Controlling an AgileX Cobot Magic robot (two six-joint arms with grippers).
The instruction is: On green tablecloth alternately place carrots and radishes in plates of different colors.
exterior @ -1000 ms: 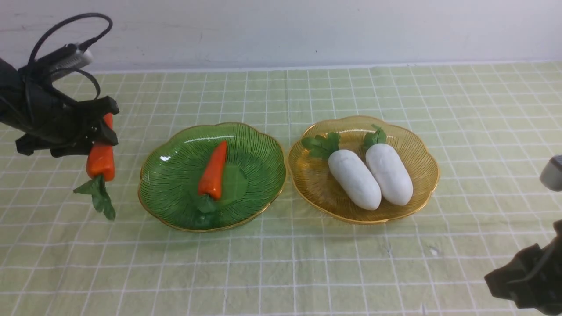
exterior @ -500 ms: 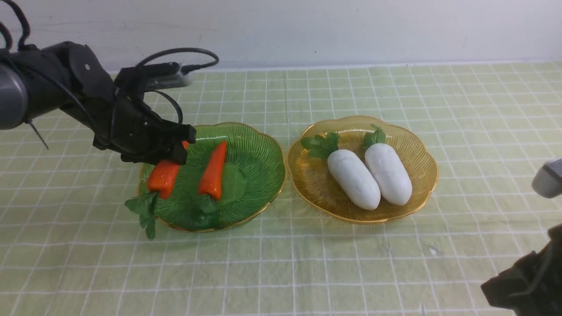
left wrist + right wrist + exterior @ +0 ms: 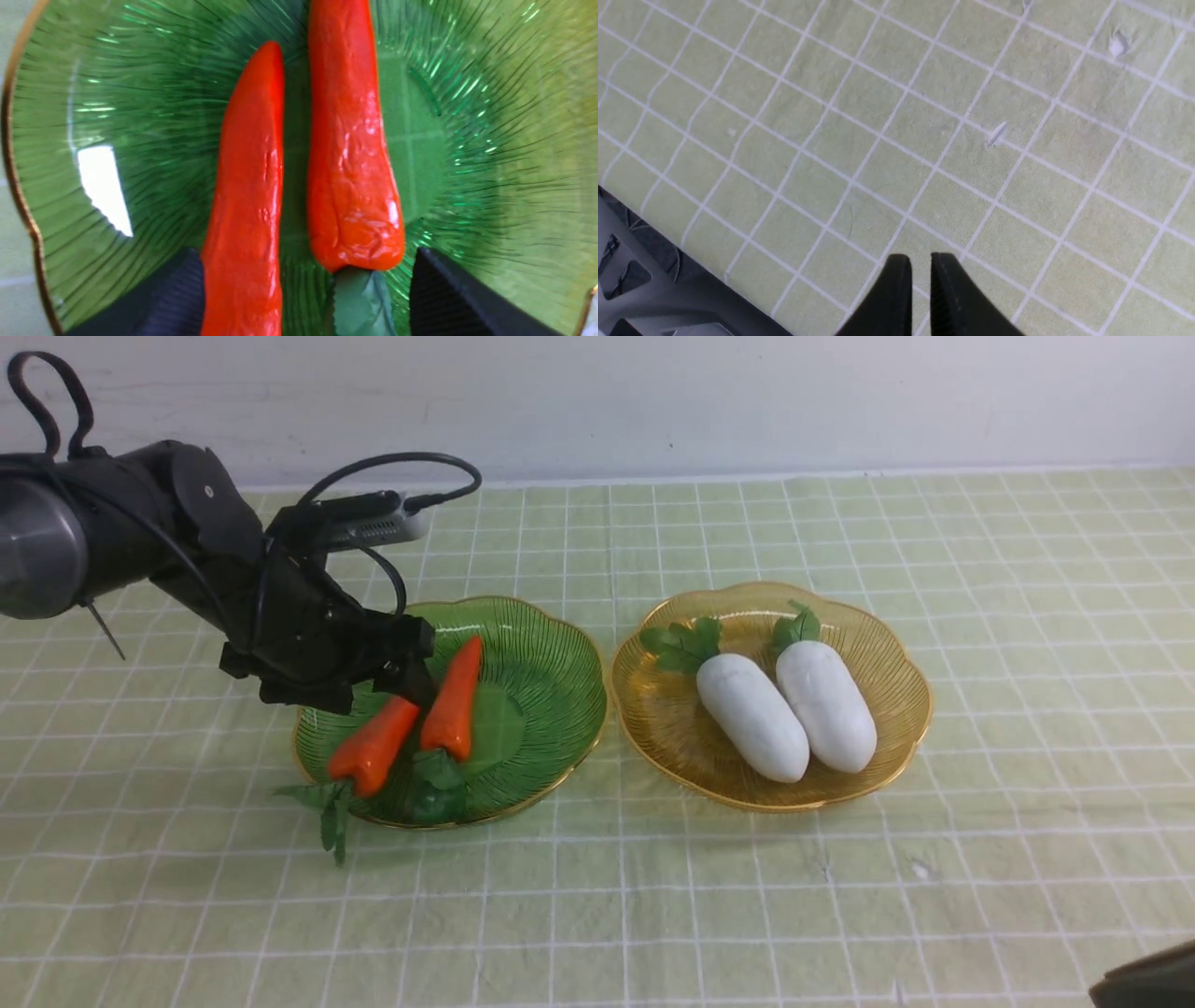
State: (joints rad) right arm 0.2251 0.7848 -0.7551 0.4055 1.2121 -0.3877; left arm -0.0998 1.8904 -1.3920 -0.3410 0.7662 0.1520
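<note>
On the green tablecloth (image 3: 653, 915) the green plate (image 3: 551, 653) holds two carrots. One carrot (image 3: 455, 700) lies near its middle. The other carrot (image 3: 373, 751) lies beside it near the plate's left rim, with its leaves hanging over the edge. My left gripper (image 3: 401, 672) hovers just over their thin ends. In the left wrist view its jaws (image 3: 307, 253) are wide open around both carrots (image 3: 247, 186) (image 3: 350, 163). The amber plate (image 3: 896, 653) holds two radishes (image 3: 752, 714) (image 3: 826, 705) side by side. My right gripper (image 3: 920, 261) is shut and empty over bare cloth (image 3: 878, 140).
A white wall (image 3: 653, 401) runs behind the cloth's far edge. The right wrist view shows the table's near edge with a grey frame (image 3: 654, 298) below it. Only a corner of the right arm (image 3: 1148, 980) shows in the front view, at the bottom right.
My left gripper carried the carrot rightward from beside the green plate, lowered it next to the first carrot and opened. The right arm drew back almost out of the front view.
</note>
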